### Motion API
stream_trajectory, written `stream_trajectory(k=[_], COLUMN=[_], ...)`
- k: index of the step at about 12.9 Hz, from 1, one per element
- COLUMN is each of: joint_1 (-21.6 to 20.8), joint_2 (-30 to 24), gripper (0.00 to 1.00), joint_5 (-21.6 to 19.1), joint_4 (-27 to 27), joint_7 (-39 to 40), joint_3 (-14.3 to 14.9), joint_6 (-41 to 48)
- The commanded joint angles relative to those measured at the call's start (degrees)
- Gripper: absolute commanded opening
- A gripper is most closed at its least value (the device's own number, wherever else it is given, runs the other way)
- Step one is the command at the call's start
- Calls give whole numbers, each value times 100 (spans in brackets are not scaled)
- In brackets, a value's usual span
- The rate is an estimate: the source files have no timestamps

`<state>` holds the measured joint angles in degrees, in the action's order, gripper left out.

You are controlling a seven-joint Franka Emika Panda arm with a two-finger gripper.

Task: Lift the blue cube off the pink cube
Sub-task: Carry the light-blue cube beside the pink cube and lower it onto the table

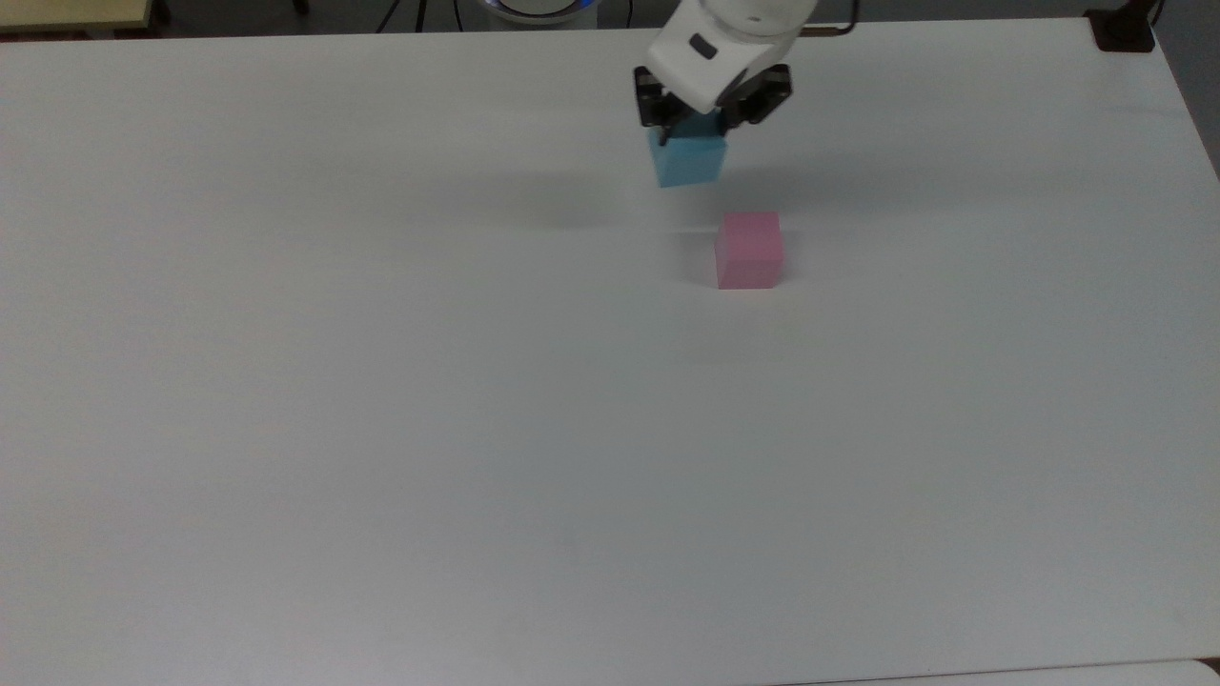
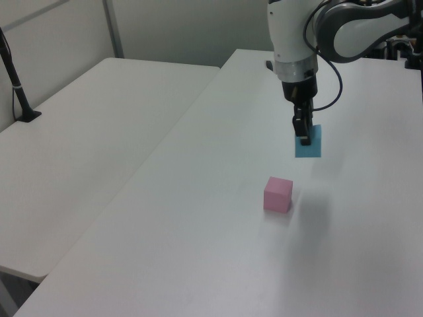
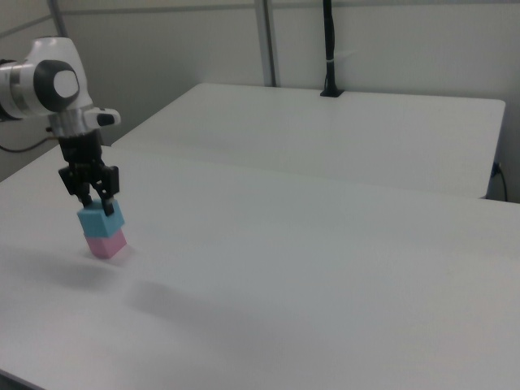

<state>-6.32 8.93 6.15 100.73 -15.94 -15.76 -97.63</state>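
My gripper (image 1: 688,129) is shut on the blue cube (image 1: 688,162) and holds it in the air. The pink cube (image 1: 749,250) sits alone on the white table (image 1: 381,400), below and to the right of the blue one in the top view. In the left view the blue cube (image 2: 309,144) hangs from the gripper (image 2: 305,135) above and to the right of the pink cube (image 2: 278,194), well apart from it. In the right view the gripper (image 3: 96,203) grips the blue cube (image 3: 101,219), which appears directly over the pink cube (image 3: 107,244).
A second white table (image 2: 86,132) adjoins along the left view's left, with a black post (image 2: 16,86) clamped at its edge. A black mount (image 1: 1125,29) sits at the table's corner in the top view's upper right. Open tabletop surrounds the pink cube.
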Motion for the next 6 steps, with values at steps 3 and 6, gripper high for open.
stream_trajectory(k=[3, 6], joint_1=[289, 403], joint_2=[-190, -138], gripper=[52, 52], joint_5=[782, 791], joint_4=[1290, 1528], joint_7=[346, 346], joint_3=[248, 504], joint_6=[-98, -763])
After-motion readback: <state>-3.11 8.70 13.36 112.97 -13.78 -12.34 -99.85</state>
